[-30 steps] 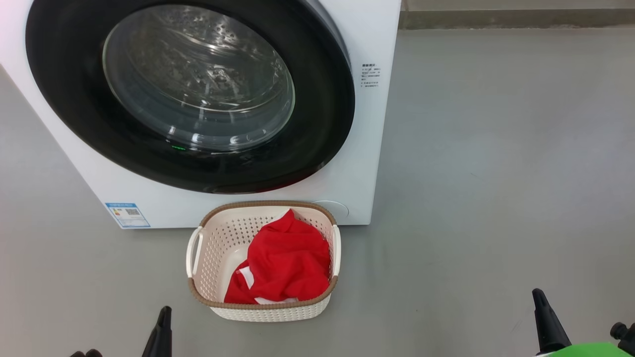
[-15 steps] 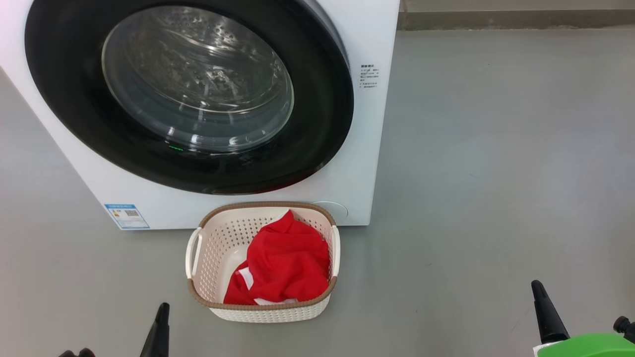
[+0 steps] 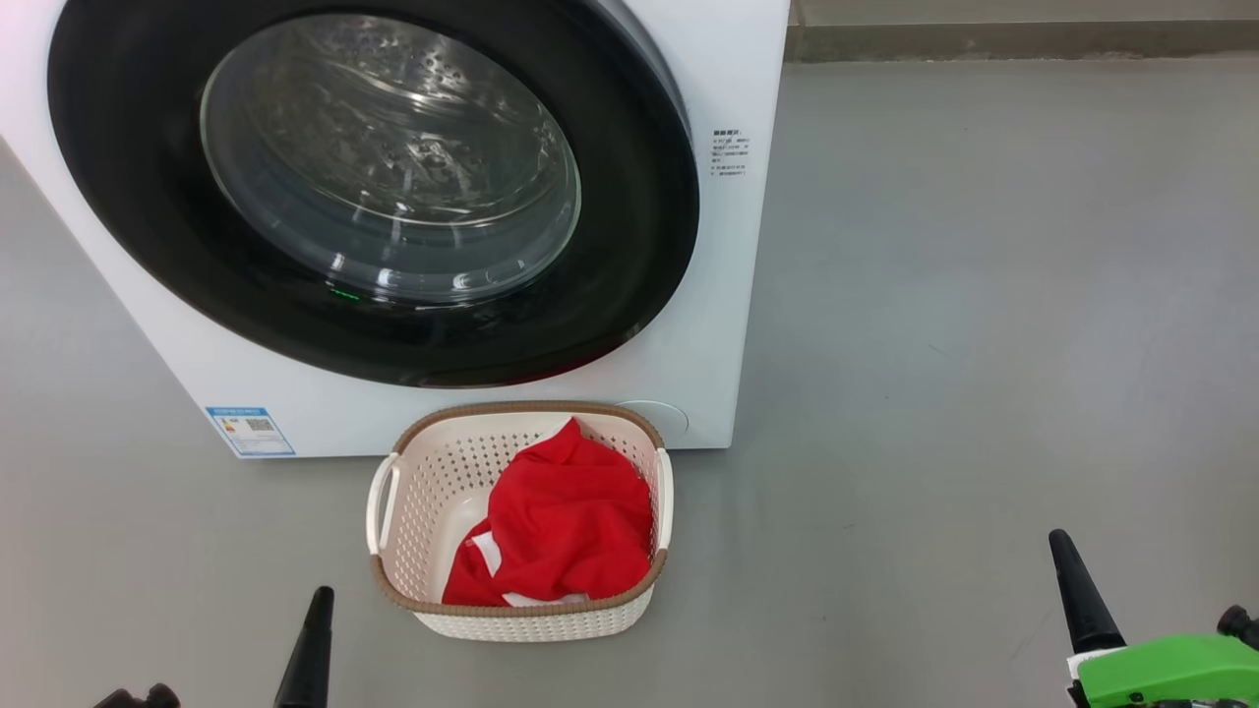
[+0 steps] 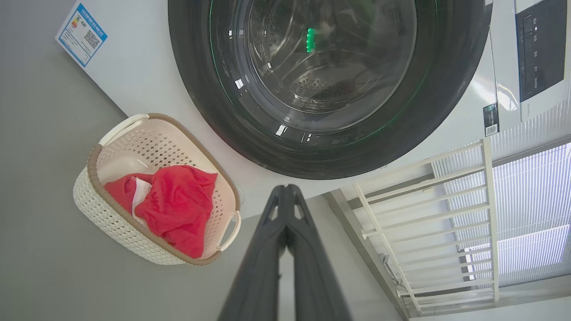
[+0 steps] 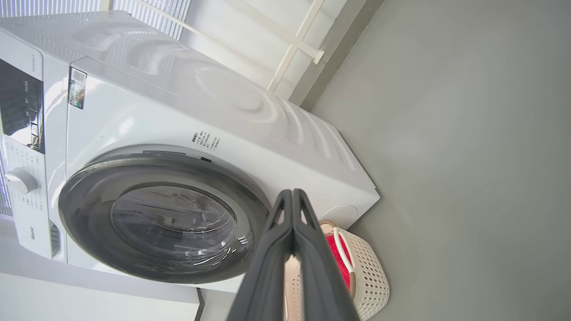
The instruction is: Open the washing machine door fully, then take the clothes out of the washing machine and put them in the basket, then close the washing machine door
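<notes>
Right tool (image 3: 1060,546) higher, closed, empty.

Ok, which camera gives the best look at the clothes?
Head view: the clothes lie unobstructed in the basket, seen from above. The left wrist view shows them tilted, off-centre; in the right wrist view its fingers hide most.

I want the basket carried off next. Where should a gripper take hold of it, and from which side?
Probably the left side handle of the basket: it is a loop standing off the wall, leaving a gap for a finger. Come from above on the robot's left; the clothes heap toward the right side, and the washing machine blocks the far rim.
</notes>
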{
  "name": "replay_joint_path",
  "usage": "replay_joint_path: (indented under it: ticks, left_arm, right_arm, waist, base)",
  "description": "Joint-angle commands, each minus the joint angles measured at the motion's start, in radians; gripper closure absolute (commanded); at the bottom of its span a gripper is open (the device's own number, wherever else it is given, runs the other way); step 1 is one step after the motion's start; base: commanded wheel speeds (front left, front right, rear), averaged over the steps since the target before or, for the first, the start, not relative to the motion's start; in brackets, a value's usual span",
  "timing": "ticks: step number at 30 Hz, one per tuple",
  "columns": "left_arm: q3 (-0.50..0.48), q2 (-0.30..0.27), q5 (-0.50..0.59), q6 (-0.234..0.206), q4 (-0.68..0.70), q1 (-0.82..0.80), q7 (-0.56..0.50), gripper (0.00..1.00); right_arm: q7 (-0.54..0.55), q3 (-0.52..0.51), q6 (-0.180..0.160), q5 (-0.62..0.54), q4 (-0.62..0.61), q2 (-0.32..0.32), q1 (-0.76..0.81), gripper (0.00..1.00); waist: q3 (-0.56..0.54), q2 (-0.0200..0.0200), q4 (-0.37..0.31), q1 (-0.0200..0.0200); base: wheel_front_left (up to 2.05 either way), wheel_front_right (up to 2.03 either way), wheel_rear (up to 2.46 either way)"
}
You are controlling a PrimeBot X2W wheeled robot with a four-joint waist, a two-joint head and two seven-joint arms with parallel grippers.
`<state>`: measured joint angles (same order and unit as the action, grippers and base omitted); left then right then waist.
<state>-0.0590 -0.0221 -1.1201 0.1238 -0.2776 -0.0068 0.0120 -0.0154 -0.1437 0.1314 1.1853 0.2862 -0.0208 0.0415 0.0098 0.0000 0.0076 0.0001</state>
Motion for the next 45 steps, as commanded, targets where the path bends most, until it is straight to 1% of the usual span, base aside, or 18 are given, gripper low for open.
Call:
replay_joint_path:
  ticks: [1, 41, 45]
  left_arm:
    - [-0.028, -0.019, -0.046, 0.005, 0.028, -0.05, -0.01, 1.0]
    - [-0.055, -0.028, -0.487, 0.007, 0.032, -0.101, -0.125, 1.0]
    - [-0.055, -0.028, -0.488, 0.007, 0.032, -0.101, -0.125, 1.0]
  right_arm:
    - [0.014, 0.019, 0.0, 0.037, -0.031, -0.018, -0.057, 1.0]
    - [0.129, 0.029, -0.001, 0.422, -0.041, -0.029, -0.149, 1.0]
    - [0.129, 0.029, -0.001, 0.423, -0.041, -0.029, -0.149, 1.0]
  waist:
    - [0.0, 0.0, 0.0, -0.0001]
    - [-0.007, 0.0, -0.008, -0.0001]
    - [-0.007, 0.0, -0.008, -0.0001]
  base:
    - [0.0, 0.0, 0.0]
    - [0.0, 0.0, 0.0]
    - [0.0, 0.0, 0.0]
